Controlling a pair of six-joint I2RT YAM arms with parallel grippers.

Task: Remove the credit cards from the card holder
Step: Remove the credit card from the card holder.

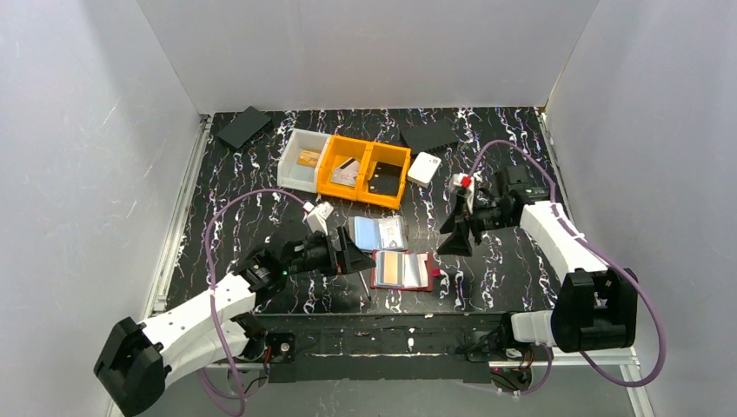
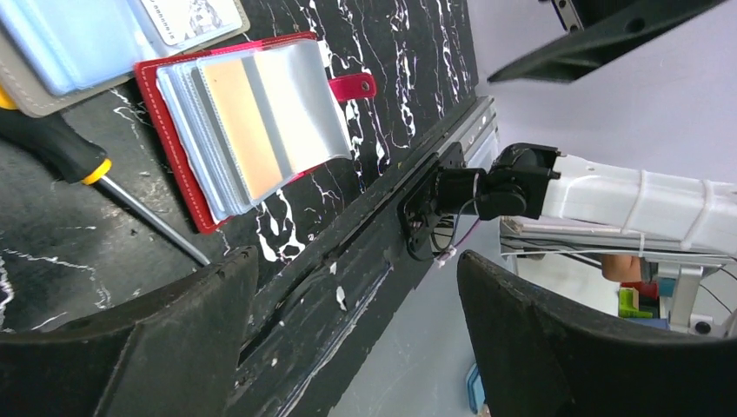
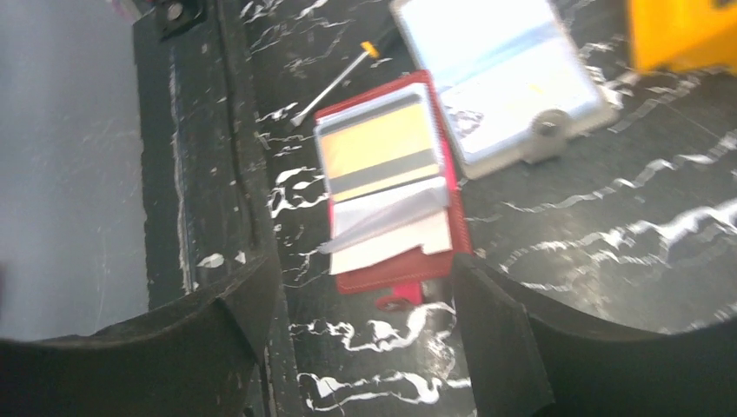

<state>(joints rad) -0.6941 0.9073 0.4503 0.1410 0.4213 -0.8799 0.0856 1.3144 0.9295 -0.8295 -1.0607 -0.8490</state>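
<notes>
Card holder [image 1: 402, 270] lies open, untouched — left hand [image 1: 352, 258], right hand [image 1: 455, 241] both spread wide, empty.

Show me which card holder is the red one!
The red card holder is the nearer one. It lies open with an orange card showing. The grey card holder behind it shows pale blue inside.

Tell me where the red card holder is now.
Top view: the red card holder lies open at front centre, directly in front of the grey card holder, with the screwdriver at its left.
</notes>
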